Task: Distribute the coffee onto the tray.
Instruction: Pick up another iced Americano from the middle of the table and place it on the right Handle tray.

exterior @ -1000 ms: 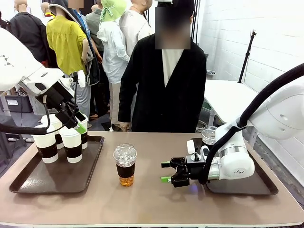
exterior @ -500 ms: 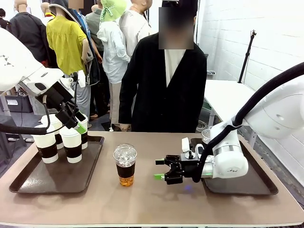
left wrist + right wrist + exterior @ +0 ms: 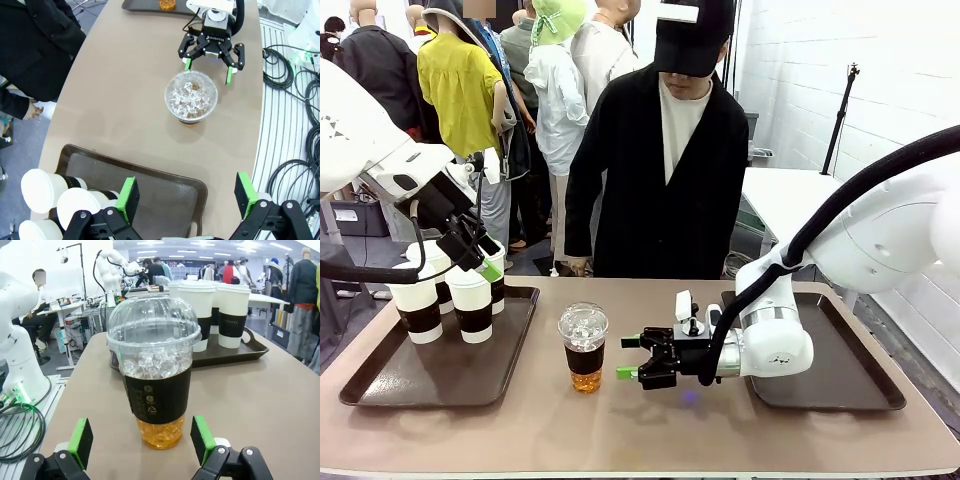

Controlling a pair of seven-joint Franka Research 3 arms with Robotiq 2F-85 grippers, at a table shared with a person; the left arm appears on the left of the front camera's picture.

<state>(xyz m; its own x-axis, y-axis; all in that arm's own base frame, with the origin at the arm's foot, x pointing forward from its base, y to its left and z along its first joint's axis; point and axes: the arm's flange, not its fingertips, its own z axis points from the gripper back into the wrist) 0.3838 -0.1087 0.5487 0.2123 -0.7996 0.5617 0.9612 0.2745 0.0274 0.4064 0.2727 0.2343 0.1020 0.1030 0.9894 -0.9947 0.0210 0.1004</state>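
While the right claw (image 3: 627,358) faces the iced cup (image 3: 585,350), the left claw (image 3: 485,266) hangs over the paper cups (image 3: 472,300)

Where the right arm reaches across the middle of the bench (image 3: 650,430), its claw lies low and level, fingers spread wide and holding nothing. The iced cup, clear and dome-lidded with a dark sleeve and amber drink, stands upright on the bare bench just ahead of the fingertips. It is apart from them and in line with the gap between the green pads. Seen from the left wrist, both tips stop just short of the cup's rim. Behind that claw, past its wrist, lies the right tray (image 3: 850,375); in the left wrist view a second iced cup (image 3: 167,4) stands on it.

The left claw is raised and tilted downward, fingers wide apart with nothing between them. Below it and a little to one side stand the paper cups, white-lidded with dark sleeves, clustered upright at one end of the left tray (image 3: 380,385). The bare part of that tray lies under the claw's open fingers. The iced cup is well ahead of this claw, between it and the right claw. A person (image 3: 665,170) in a dark coat stands at the far side of the bench, beyond both claws
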